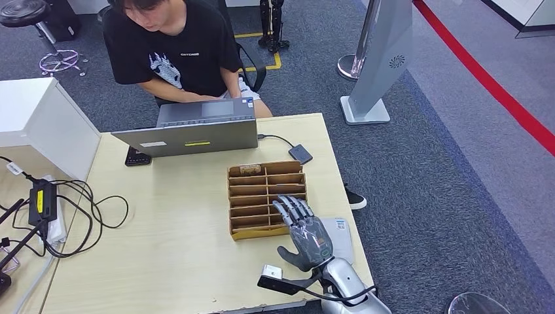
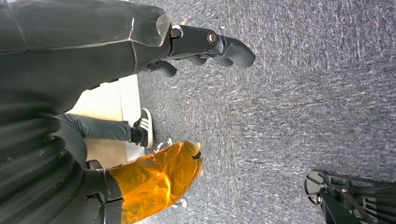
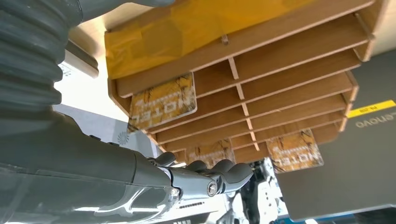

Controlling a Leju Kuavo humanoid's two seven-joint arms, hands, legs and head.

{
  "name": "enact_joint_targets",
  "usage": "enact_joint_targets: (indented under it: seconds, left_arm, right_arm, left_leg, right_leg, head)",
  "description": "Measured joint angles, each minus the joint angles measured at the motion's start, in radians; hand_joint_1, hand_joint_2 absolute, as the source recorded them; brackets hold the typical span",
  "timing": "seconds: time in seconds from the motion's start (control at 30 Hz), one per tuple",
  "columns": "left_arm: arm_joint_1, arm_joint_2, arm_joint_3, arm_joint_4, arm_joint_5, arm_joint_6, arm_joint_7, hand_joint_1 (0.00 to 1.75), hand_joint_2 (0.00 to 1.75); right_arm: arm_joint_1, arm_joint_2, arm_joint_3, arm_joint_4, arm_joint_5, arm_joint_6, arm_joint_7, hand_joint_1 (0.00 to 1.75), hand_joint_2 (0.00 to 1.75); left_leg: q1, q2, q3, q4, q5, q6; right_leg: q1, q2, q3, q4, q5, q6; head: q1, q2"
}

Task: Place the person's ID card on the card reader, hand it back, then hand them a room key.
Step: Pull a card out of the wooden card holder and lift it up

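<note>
item: right hand [image 1: 305, 230]. i found it low over the near right corner of the wooden card rack [image 1: 267, 198], fingers [image 1: 292, 208] extended side by side and a little fanned, thumb out to the side, nothing held. in the right wrist view the fingertips [image 3: 224, 171] curled loosely just in front of the rack's open slots.

item: room key cards. three patterned cards sat in the rack: one [image 3: 162, 101] in a slot nearer the taped yellow end, two [image 3: 295, 150] [image 3: 211, 152] further up the rack toward the laptop [image 1: 196, 129]. i could not tell which the hand was meant for.

item: pale flat reader-like pad [image 1: 339, 230], just right of the rack, partly under the hand. whether the id card lay on it i could not tell; the hand covered most of it.

item: left hand [image 2: 205, 46]. it hung off the table over grey carpet, well away from the rack, fingers extended, holding nothing.

item: person [image 1: 171, 49], seated beyond the rack, behind the laptop, both arms at it.

handling note, my judgement: the step looked like reaching for a key card. i would have lined the fingertips with one slot, pinched the card's exposed edge between thumb and finger, and drawn it straight along the slot; a skewed pull could jam the card or drag the light rack.
</note>
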Motion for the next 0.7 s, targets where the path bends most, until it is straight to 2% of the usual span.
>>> enact_joint_targets:
  seconds: [0.03,0.13,0.17,0.27,0.43,0.7]
  left_arm:
    - [0.0,0.0,0.0,0.0,-0.001,0.0,0.0,0.0,1.75]
    - [0.0,0.0,0.0,0.0,-0.004,0.0,0.0,0.0,1.75]
    - [0.0,0.0,0.0,0.0,-0.006,0.0,0.0,0.0,1.75]
    - [0.0,0.0,0.0,0.0,-0.009,0.0,0.0,0.0,1.75]
    - [0.0,0.0,0.0,0.0,-0.01,0.0,0.0,0.0,1.75]
    - [0.0,0.0,0.0,0.0,-0.011,0.0,0.0,0.0,1.75]
  right_arm:
    - [-0.001,0.0,0.001,0.004,-0.001,0.0,0.004,0.18,1.75]
    - [-0.004,0.0,0.001,0.014,-0.001,0.0,0.01,1.17,1.75]
    - [-0.004,0.0,0.001,0.016,0.0,0.0,0.011,1.38,1.75]
    - [-0.006,0.0,0.001,0.022,0.004,-0.001,0.011,1.49,1.75]
    - [-0.009,0.0,0.001,0.025,0.008,-0.004,0.007,1.43,1.75]
    - [-0.019,0.0,0.001,0.025,0.01,-0.014,-0.001,1.48,1.75]
  left_leg:
    - [0.0,0.0,0.0,0.0,0.0,0.0]
    - [0.0,0.0,0.0,0.0,0.0,0.0]
    - [0.0,0.0,0.0,0.0,0.0,0.0]
    - [0.0,0.0,0.0,0.0,0.0,0.0]
    - [0.0,0.0,0.0,0.0,0.0,0.0]
    - [0.0,0.0,0.0,0.0,0.0,0.0]
  right_leg:
    - [0.0,0.0,0.0,0.0,0.0,0.0]
    - [0.0,0.0,0.0,0.0,0.0,0.0]
    - [0.0,0.0,0.0,0.0,0.0,0.0]
    - [0.0,0.0,0.0,0.0,0.0,0.0]
    - [0.0,0.0,0.0,0.0,0.0,0.0]
    - [0.0,0.0,0.0,0.0,0.0,0.0]
  head:
    - [0.0,0.0]
    - [0.0,0.0]
    - [0.0,0.0]
    - [0.0,0.0]
    - [0.0,0.0]
    - [0.0,0.0]
